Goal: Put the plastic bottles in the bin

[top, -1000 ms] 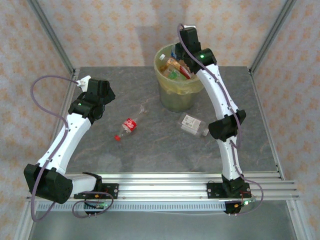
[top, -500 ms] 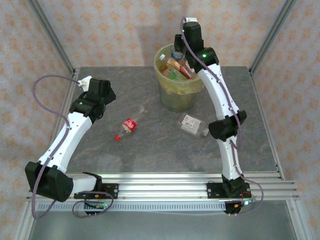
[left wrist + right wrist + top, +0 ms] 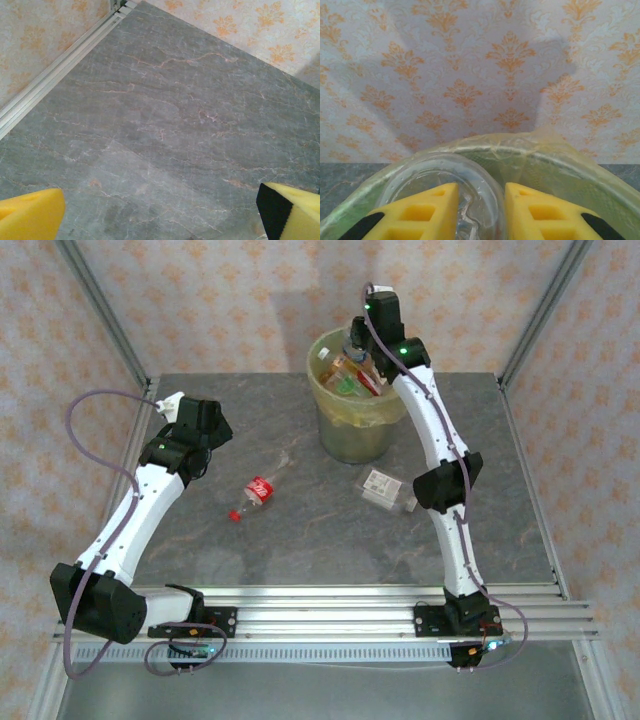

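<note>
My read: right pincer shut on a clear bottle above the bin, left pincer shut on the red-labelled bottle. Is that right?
One error: the left pincer is open and empty above the bare table, as the left wrist view shows. The red-labelled bottle lies on the table in the top view. The right pincer is indeed shut on a clear bottle above the bin.

Right end effector (image 3: 356, 342) over bin (image 3: 345, 440)
</note>
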Tool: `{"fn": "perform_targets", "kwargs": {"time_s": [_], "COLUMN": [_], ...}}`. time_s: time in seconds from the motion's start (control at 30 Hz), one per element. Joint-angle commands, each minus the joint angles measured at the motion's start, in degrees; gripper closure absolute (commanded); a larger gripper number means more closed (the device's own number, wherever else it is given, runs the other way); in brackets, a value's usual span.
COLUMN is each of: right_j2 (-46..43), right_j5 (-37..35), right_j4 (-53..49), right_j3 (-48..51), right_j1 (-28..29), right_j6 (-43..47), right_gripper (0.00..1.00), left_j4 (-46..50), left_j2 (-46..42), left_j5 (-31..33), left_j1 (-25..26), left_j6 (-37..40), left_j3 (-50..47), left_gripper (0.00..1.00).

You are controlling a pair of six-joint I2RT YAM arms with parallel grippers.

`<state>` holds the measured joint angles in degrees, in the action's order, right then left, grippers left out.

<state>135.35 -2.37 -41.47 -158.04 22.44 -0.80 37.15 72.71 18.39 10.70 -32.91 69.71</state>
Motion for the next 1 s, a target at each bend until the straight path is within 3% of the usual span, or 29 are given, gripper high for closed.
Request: {"fn": "perform_targets", "kwargs": {"time_s": [0.0, 0.33, 0.53, 0.77, 0.97], "right_j2": [2.29, 3.32, 1.72, -4.4, -9.79], "right_j5": [-0.61, -11.44, -10.88, -5.98, -2.15], "right_j4": [-5.5, -12.43, -14.18, -7.02, -6.87], "right_j3": [-1.05, -0.85, -0.78, -1.47, -2.69], "right_j1": [-0.01, -0.18, -0.19, -0.17, -0.18], "right_j6": [-0.17, -1.26, -2.06, -1.37, -2.22], "right_gripper": [0.72, 0.78, 0.78, 0.58, 0.52], "left_j4": [1.11, 0.96, 1.19, 0.66, 0.38], "left_j2": [0.01, -1.42, -2.03, -2.85, -3.06], "left_j5": [0.19, -0.44, -0.38, -0.42, -1.06], "left_j1": [-0.64, -0.58, -0.6, -0.59, -0.59], "left_j6": [0.67, 0.47, 0.56, 0.44, 0.45], "left_j3": [1.65, 0.6, 0.3, -0.17, 0.12], "left_gripper": [0.0, 0.0, 0.0, 0.0, 0.0]}}
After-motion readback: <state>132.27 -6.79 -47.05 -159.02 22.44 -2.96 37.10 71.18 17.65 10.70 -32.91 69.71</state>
